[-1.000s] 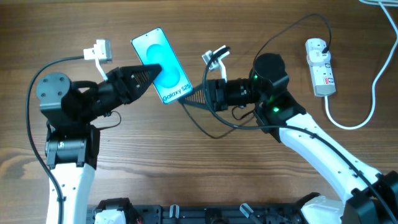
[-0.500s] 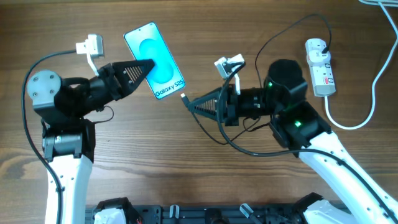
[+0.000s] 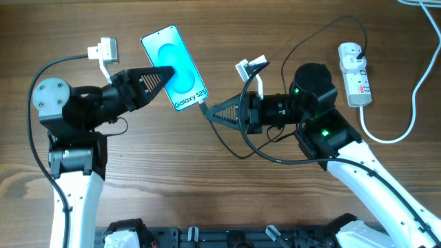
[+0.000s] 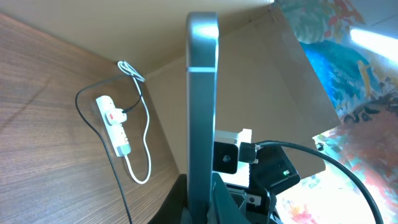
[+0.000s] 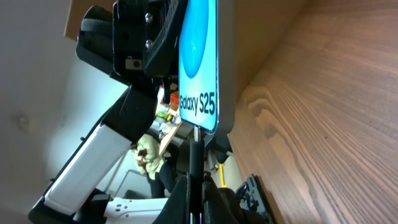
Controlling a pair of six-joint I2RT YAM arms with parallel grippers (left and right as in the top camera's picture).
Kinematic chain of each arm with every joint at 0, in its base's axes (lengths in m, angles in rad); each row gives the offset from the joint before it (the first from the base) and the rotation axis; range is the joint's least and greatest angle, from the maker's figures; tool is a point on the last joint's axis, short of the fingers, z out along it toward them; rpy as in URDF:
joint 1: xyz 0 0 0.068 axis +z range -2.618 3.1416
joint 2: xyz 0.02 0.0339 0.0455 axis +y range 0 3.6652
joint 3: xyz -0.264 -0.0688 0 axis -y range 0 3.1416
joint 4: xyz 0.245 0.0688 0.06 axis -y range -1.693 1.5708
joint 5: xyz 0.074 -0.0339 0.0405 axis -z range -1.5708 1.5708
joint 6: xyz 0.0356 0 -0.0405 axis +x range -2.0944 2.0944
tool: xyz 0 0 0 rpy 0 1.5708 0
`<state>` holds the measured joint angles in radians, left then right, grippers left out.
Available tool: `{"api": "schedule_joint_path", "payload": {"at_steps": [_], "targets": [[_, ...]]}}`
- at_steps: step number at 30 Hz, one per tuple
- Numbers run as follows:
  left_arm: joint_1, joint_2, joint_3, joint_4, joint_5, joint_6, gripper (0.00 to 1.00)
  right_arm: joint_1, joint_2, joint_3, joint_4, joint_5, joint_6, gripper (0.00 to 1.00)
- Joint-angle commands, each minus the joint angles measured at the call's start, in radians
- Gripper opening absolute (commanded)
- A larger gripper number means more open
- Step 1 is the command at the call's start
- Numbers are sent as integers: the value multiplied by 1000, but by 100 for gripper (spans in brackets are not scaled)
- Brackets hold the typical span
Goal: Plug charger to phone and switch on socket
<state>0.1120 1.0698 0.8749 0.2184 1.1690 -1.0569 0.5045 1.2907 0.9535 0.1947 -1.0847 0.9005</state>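
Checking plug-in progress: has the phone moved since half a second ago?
Yes: the phone shifted slightly right, toward the fixed socket, closing up to the charger tip.

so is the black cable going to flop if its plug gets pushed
Probably floppy: the cable lies in loose loops behind the right gripper. The plug looks rigid and is pinched close to its tip, so it likely won't buckle against the phone.

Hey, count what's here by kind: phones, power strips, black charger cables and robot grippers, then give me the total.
phone: 1
power strip: 1
black charger cable: 1
grippers: 2 (left gripper, right gripper)
Total: 5
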Motion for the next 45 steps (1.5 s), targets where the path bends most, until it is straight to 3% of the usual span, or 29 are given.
{"api": "schedule_joint_path", "payload": {"at_steps": [1, 22, 33, 37, 45], "targets": [[-5, -6, 11, 14, 9, -6, 4, 6, 17, 3, -9, -35, 19, 4], [-5, -6, 11, 14, 9, -7, 4, 37, 30, 3, 37, 12, 69, 4], [-5, -6, 11, 15, 8, -6, 4, 36, 93, 3, 139, -42, 124, 4], [-3, -6, 11, 175, 4, -85, 4, 32, 93, 3, 247, -195, 162, 4], [-3, -6, 11, 175, -15, -105, 4, -18, 95, 2, 296, -188, 210, 4]]}}
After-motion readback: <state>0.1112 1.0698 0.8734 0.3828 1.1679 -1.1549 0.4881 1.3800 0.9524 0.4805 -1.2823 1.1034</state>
